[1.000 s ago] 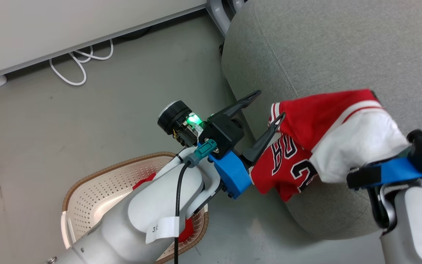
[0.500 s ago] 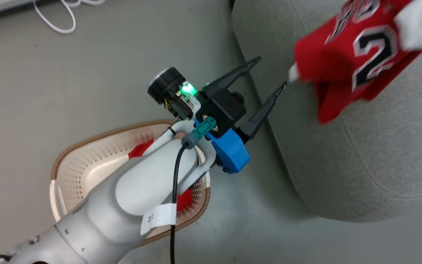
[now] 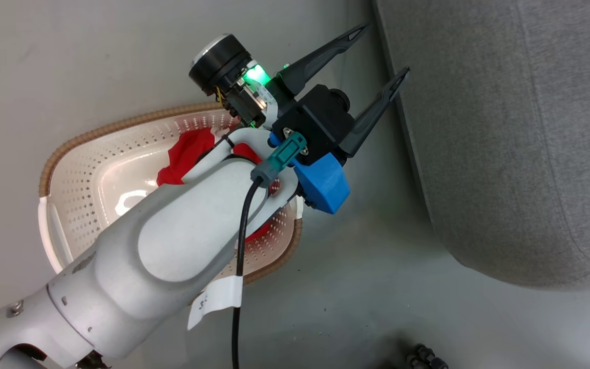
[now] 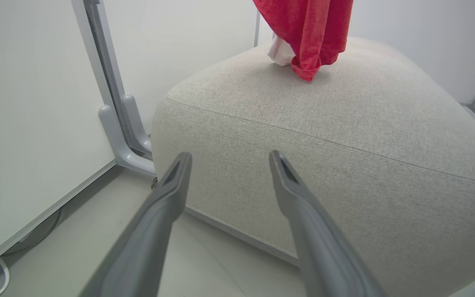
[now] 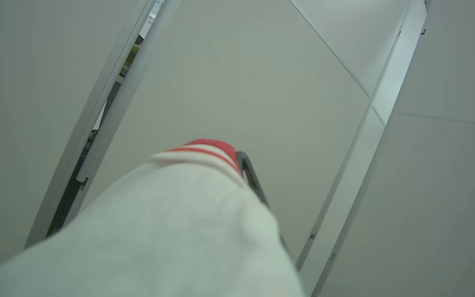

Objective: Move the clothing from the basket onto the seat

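Head view: my left gripper point(image 3: 378, 55) is released, its fingers spread with nothing between them. It stands over the floor point(image 3: 356, 287), between the basket point(image 3: 95, 137) and the seat point(image 3: 505, 128). Behind my forearm the other garment point(image 3: 187, 154) lies crumpled in the basket, partly hidden by the arm and well back from my fingertips. By my reckoning the task is about half done: that piece is not yet lifted.

Left wrist view: my open fingers point at the seat's side. The garment point(image 4: 311, 33) hangs from above, its lower hem touching the seat's top toward the far edge. It is well apart from this hand.

Right wrist view: white cloth with red stripes is heaped over my right gripper point(image 5: 225, 161), and one dark finger point(image 5: 254, 181) shows just beside it. The jaws are covered. I judge them clenched on the garment, because it hangs rather than lies.

The step in hand is the drop. My right hand should lower until the cloth rests on the seat, then let go. After that my left hand must turn back and down into the basket and take the bunch from above, clear of the rim.
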{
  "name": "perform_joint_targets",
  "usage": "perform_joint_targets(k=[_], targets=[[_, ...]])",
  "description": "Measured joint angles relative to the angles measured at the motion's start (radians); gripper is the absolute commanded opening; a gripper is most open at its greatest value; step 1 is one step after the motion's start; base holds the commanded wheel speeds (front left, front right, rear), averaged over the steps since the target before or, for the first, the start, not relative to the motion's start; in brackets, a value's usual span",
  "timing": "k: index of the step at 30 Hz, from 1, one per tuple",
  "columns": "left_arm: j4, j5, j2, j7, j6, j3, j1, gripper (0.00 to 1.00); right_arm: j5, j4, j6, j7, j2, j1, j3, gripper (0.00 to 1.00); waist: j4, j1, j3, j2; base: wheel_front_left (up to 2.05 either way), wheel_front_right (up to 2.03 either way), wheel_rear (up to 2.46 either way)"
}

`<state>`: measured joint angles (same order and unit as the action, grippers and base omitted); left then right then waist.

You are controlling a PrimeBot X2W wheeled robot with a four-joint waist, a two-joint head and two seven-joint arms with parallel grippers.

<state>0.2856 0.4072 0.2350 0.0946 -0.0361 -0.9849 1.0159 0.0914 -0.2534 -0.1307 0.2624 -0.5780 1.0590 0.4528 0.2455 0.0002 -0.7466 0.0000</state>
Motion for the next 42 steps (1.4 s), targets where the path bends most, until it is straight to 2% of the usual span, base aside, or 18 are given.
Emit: perform_joint_targets(k=[4,15,23,24,25,26,27,32,42], targets=[[-0.009,-0.003,0.009,-0.004,0.0,-0.001,0.01,1.0,-0.022,-0.076,0.0,0.0,0.008,-0.045,0.013,0.0,-0.007,0.0,-0.036,0.0,0.0,0.0,0.0],[-0.021,-0.004,0.019,-0.011,0.005,-0.01,0.018,1.0,-0.062,-0.218,0.0,0.0,0.168,-0.158,0.059,0.0,-0.021,0.0,-0.076,0.0,0.0,0.0,0.0],[-0.016,-0.003,0.022,-0.009,0.009,-0.015,0.021,1.0,-0.062,-0.334,0.0,0.0,0.217,-0.194,0.075,0.0,-0.03,0.0,-0.073,0.0,0.0,0.0,0.0],[-0.014,-0.002,0.023,-0.008,0.009,-0.015,0.021,1.0,-0.062,-0.337,0.0,0.0,0.219,-0.199,0.075,0.14,-0.029,-0.0001,-0.069,0.0,0.0,0.0,0.0],[-0.012,-0.001,0.024,-0.005,0.01,-0.015,0.021,1.0,-0.061,-0.338,0.0,0.0,0.22,-0.203,0.075,0.46,-0.028,-0.0001,-0.065,0.0,0.0,0.0,0.0],[-0.01,0.001,0.024,-0.002,0.01,-0.015,0.021,1.0,-0.058,-0.34,0.0,0.0,0.221,-0.207,0.075,0.64,-0.027,-0.0001,-0.059,0.0,0.0,0.0,0.0],[-0.007,0.003,0.023,0.003,0.011,-0.016,0.02,1.0,-0.053,-0.342,0.0,0.0,0.221,-0.211,0.072,1.0,-0.025,-0.0001,-0.052,0.0,0.0,0.0,0.0],[0.015,0.018,0.012,0.039,0.016,-0.019,-0.003,1.0,-0.049,-0.299,0.0,0.0,0.232,-0.314,0.044,1.0,-0.019,-0.0001,-0.001,0.0,0.0,0.0,0.0],[0.088,0.086,-0.021,0.131,0.031,0.008,-0.1,1.0,-0.054,-0.115,0.0,0.0,0.303,-0.644,0.027,1.0,-0.02,-0.0002,0.166,0.0,0.0,0.0,0.0]])
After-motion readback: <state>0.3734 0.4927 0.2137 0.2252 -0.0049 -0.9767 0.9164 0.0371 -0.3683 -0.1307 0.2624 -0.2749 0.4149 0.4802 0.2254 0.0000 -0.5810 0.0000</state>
